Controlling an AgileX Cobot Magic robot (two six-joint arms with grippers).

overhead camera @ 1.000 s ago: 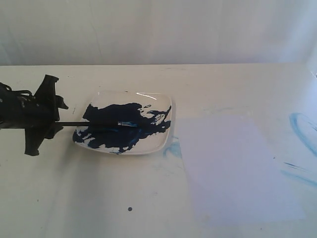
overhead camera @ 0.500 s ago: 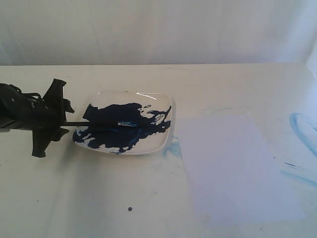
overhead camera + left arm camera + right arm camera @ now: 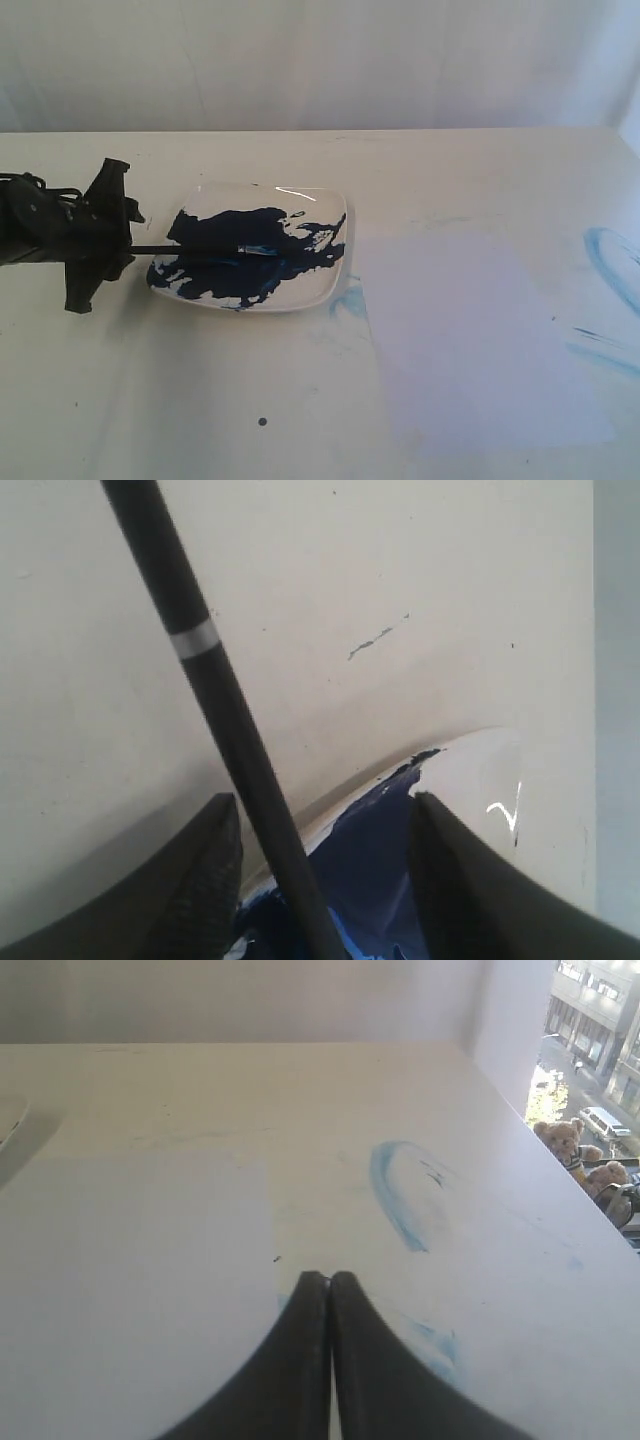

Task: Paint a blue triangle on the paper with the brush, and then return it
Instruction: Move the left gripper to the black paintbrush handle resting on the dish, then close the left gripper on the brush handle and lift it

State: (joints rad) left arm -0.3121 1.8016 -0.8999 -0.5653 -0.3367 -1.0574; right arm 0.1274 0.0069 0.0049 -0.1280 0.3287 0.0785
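Reaching for the brush (image 3: 190, 250) with the left gripper (image 3: 130, 240) spread wide.

Over the past second the left gripper, at the middle left of the frame, has slid a little toward the dish (image 3: 300, 195) and then nearly stopped. Its two fingers now stand on either side of the black handle without pinching it. The brush has not moved: its tip lies in the dark paint (image 3: 240, 235) on the dish, and its handle pokes out over the rim toward the left edge. The paper (image 3: 480, 340), lower right of centre, is blank, so no triangle has been started, and closing on the handle looks like the next step. The right gripper (image 3: 330, 1280) is pressed together above the table (image 3: 150, 400), near the paper's edge.
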